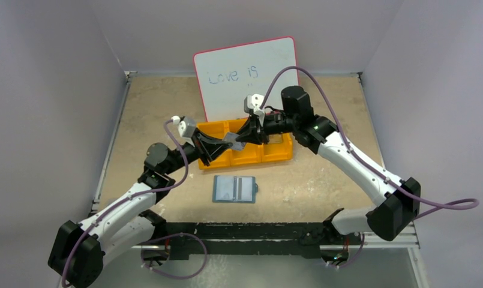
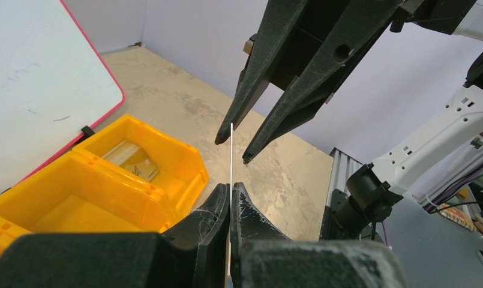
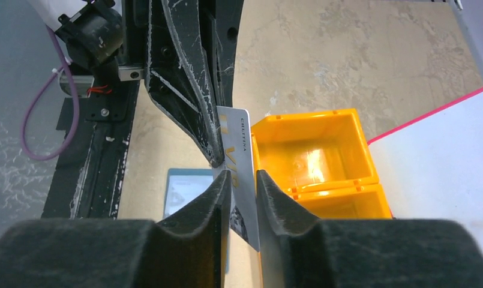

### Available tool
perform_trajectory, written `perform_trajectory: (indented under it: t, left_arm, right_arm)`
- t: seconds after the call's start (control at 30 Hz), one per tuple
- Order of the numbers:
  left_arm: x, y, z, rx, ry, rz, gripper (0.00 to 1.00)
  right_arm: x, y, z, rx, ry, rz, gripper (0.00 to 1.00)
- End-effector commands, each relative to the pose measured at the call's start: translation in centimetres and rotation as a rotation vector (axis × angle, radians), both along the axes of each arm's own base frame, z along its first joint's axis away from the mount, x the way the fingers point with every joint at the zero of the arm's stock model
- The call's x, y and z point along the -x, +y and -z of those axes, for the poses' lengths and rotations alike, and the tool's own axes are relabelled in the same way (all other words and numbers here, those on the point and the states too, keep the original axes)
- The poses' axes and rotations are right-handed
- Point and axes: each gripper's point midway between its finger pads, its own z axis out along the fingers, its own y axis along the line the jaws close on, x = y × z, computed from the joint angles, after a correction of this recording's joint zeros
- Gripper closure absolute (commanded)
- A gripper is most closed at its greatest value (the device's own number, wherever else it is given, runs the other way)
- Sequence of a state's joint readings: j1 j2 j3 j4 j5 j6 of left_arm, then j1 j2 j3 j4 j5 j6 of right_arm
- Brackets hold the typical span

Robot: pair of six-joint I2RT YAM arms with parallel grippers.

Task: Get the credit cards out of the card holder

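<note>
Facing tip-to-tip: left fingers (image 2: 212,219) clamp credit card (image 3: 242,162); right fingers (image 3: 275,198) straddle it, open.

The mottled tan table (image 1: 323,180) carries an orange three-compartment bin (image 1: 278,157) toward the back, a pink-rimmed whiteboard (image 1: 245,66) standing on edge just behind it and tilted back toward the rear wall, and the card holder (image 1: 234,189) lying open and flat nearer the front, apart from the bin.

Pink-rimmed whiteboard (image 1: 246,78), standing behind the orange plastic bin (image 1: 251,159): blue handwriting, "Love is".
Thin silver-grey plastic card (image 3: 240,162), over the bin: large tan "VIP" lengthwise. Small corner print, perhaps "CHUTINA", unsure.
</note>
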State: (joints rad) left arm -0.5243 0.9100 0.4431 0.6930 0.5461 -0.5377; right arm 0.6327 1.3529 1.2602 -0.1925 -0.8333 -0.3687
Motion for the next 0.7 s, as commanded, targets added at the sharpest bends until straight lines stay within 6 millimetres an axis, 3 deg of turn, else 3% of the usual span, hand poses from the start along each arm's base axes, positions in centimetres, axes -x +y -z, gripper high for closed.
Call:
perform_trajectory:
  t: [0.0, 0.23, 0.5, 0.6, 0.67]
  left_arm:
    - [0.33, -0.09, -2.37, 0.021, -0.083, 0.013, 1.00]
    - [0.04, -0.04, -2.34, 0.019, -0.084, 0.000, 1.00]
    - [-0.09, 0.04, -2.32, 0.014, -0.085, -0.009, 1.00]
    - [-0.21, 0.02, -2.09, 0.006, -0.073, -0.012, 0.95]
    - [-0.27, -0.10, -1.93, -0.010, -0.059, -0.007, 0.83]
  right_arm:
    - [0.26, 0.26, -2.85, -0.051, -0.057, -0.037, 0.79]
    - [0.29, 0.35, -1.96, -0.017, -0.025, -0.057, 0.99]
    - [0.72, 0.33, -2.24, -0.024, -0.031, -0.076, 1.00]
    - [0.67, 0.28, -2.08, -0.020, -0.031, -0.074, 1.00]
    - [0.46, 0.21, -2.09, -0.015, -0.036, -0.062, 1.00]
